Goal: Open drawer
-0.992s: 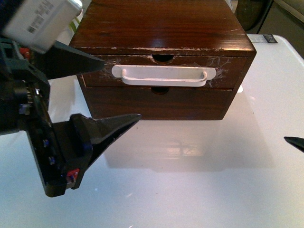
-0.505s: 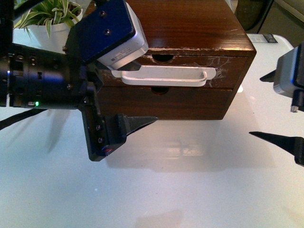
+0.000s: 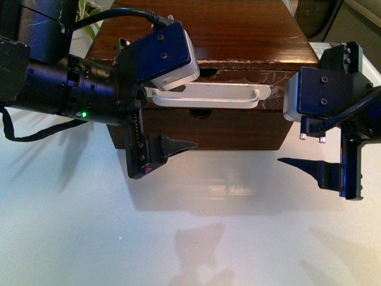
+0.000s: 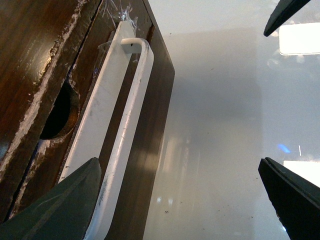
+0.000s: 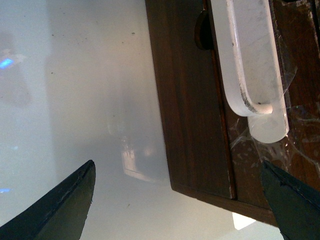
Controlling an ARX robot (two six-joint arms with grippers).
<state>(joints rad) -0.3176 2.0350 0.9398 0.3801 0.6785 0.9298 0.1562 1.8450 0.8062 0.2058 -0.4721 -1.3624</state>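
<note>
The drawer (image 3: 280,89) is the upper front of a dark-brown wooden box (image 3: 238,30), with a long white bar handle (image 3: 208,95) and whitish scuffs; it looks closed. My left gripper (image 3: 184,116) is open at the handle's left end. One finger lies by the handle (image 4: 120,135) and the other is out over the table. My right gripper (image 3: 284,128) is open by the box's right front corner, apart from the handle (image 5: 250,60). The drawer front also shows in the left wrist view (image 4: 92,55) and the right wrist view (image 5: 300,125).
A plain handle-less panel (image 3: 238,128) sits under the drawer. The box stands on a glossy white table (image 3: 208,238). A potted plant (image 3: 89,9) is behind my left arm. The two arms flank the box front.
My left arm has moved right and in, up to the handle's left end. My right arm has come in from the right edge toward the box's right corner. The drawer has not moved.
</note>
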